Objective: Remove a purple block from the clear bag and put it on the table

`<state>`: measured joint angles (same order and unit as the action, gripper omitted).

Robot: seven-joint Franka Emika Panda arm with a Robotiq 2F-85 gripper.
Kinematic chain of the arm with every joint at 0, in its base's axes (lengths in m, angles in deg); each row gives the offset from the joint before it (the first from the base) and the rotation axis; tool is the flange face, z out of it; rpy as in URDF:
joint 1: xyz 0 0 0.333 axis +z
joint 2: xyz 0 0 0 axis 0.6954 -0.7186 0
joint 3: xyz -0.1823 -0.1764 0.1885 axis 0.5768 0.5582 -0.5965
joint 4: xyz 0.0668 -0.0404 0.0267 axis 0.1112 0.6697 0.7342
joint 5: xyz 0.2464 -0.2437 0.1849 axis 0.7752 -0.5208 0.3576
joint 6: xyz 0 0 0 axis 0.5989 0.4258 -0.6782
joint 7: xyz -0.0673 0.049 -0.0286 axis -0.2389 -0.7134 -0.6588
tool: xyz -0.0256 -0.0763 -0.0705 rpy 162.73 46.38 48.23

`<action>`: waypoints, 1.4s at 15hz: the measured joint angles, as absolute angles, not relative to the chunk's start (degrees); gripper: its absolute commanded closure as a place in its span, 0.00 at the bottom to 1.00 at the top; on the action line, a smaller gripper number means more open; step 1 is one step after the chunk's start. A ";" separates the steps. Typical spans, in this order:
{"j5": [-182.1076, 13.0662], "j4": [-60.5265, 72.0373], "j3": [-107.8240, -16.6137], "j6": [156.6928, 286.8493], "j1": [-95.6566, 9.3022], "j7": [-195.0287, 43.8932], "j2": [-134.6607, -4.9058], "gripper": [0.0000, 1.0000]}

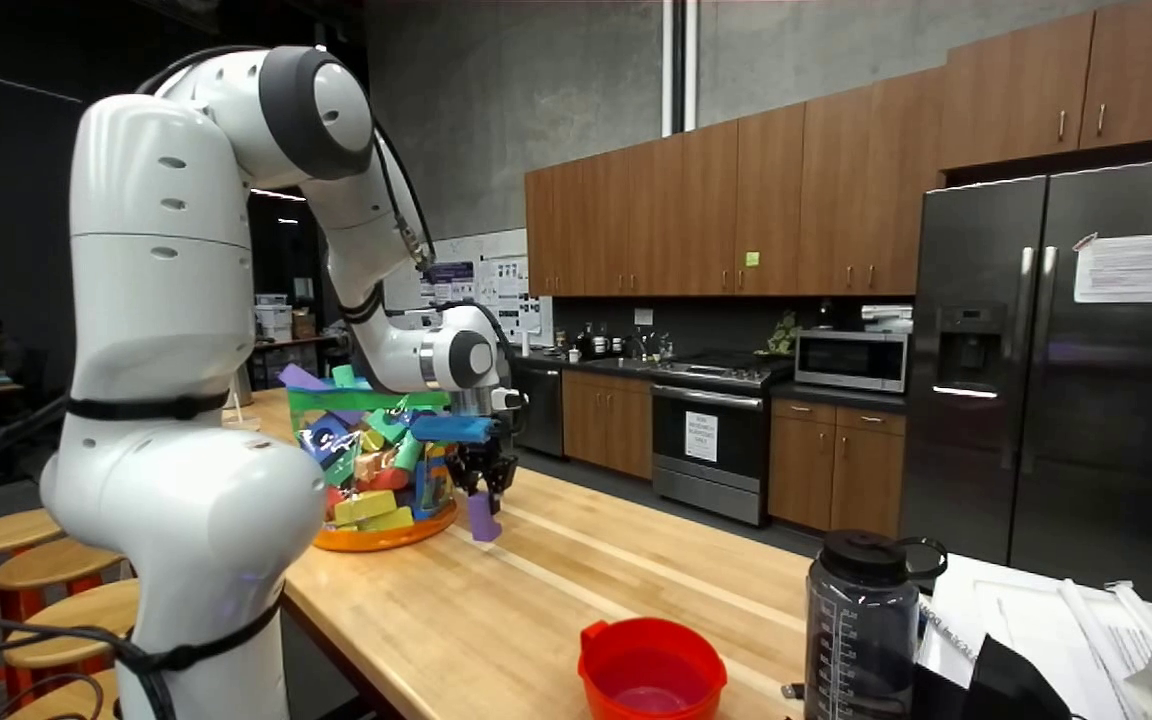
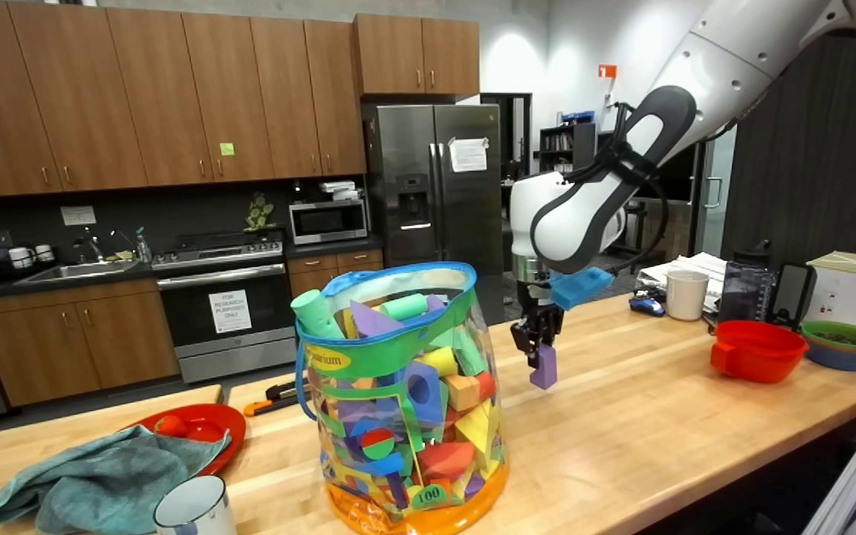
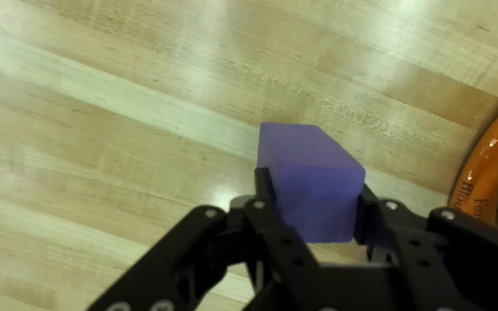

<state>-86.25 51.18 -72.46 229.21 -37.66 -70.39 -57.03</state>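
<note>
A white robot arm [image 1: 161,330] reaches over a wooden counter [image 2: 658,401], its end effector [image 3: 314,196] gripping 1 purple block [image 2: 544,370] between 2 black fingers [image 3: 264,185]. The block is outside the clear bag [image 2: 376,358] and just beside it, in from the counter's long edge that faces the kitchen cabinets [image 2: 71,342]; whether the block's lower end touches the counter cannot be told. The bag stands upright, filled with many-colored blocks [image 2: 446,461], some jutting above its rim, and in both exterior views a red bowl [image 2: 766,360] stands well apart from it, farther along the counter, between its long edges.
</note>
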 measured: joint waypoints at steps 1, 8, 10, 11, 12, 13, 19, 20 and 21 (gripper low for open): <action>-86.26 51.16 -72.35 229.22 -37.66 -70.39 -57.47 0.84; -86.97 50.61 -71.11 229.34 -37.67 -70.41 -59.94 0.09; -86.98 50.43 -71.03 229.34 -37.64 -70.38 -60.07 0.01; -86.99 50.32 -71.03 229.33 -37.56 -70.30 -60.05 0.00; -86.99 50.22 -71.04 229.23 -37.42 -70.21 -59.91 0.00; -86.99 50.13 -71.09 229.06 -37.26 -70.05 -59.64 0.00; -86.80 49.79 -72.19 224.13 -36.31 -69.40 -53.69 0.00; -86.77 49.76 -72.37 223.23 -36.29 -69.40 -52.53 0.00; -86.77 49.77 -72.45 222.61 -36.29 -69.40 -51.53 0.00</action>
